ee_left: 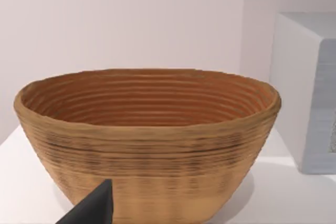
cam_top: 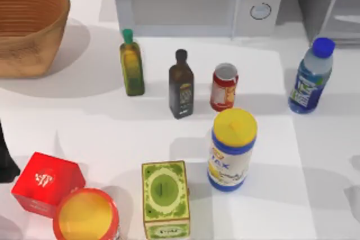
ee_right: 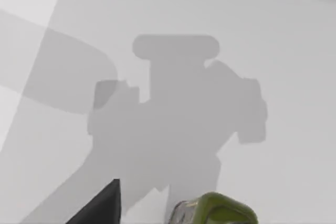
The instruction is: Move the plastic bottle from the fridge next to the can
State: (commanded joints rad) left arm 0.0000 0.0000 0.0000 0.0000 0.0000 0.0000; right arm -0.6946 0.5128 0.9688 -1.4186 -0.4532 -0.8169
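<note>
Plastic bottle [cam_top: 310,77] upright on bench [cam_top: 315,155], cap up, right of can [cam_top: 224,87], well apart, near fridge [cam_top: 332,4]. 1 bottle, 1 can. Fingers' state: cannot tell.

Clear plastic bottle [cam_top: 310,77], woven basket [cam_top: 28,26]

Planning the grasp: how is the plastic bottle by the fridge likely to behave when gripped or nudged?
The plastic bottle stands tall and narrow on the table, so a high nudge would probably tip it. Its round body could then roll. The clear walls look thin, so they may flex under a firm squeeze.
</note>
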